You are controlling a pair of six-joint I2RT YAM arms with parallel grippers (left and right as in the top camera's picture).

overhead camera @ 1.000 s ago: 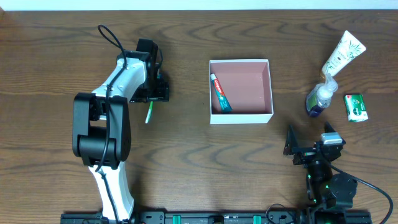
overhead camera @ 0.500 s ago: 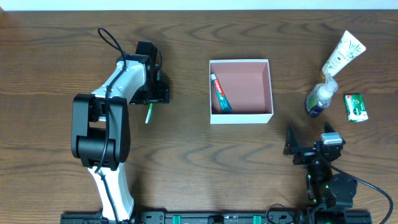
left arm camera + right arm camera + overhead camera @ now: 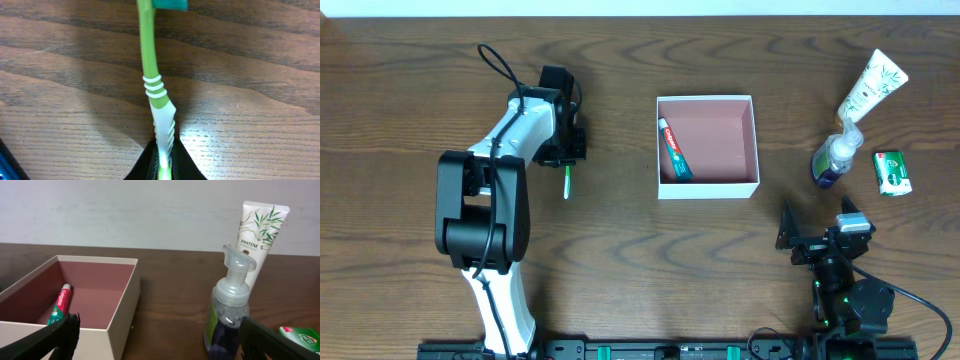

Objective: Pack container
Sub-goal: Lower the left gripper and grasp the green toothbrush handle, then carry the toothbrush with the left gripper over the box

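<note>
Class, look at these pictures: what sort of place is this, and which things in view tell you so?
Probably a robotics lab tabletop set up for a packing exercise: two robot arms at a wooden table, a container, and toiletries such as a toothbrush and pump bottle.

The left arm reaches up from its base at the near edge, its white link angled toward the far side, and its wrist points down at the worktop [image 3: 410, 120] left of centre. The left gripper [image 3: 164, 165] has its jaws pinched tight on the middle of a green toothbrush [image 3: 150, 70] handle. The right arm sits folded low near its base at the near right, and the right gripper [image 3: 160, 335] has its dark fingers [image 3: 55, 335] spread wide with nothing between them.
</note>
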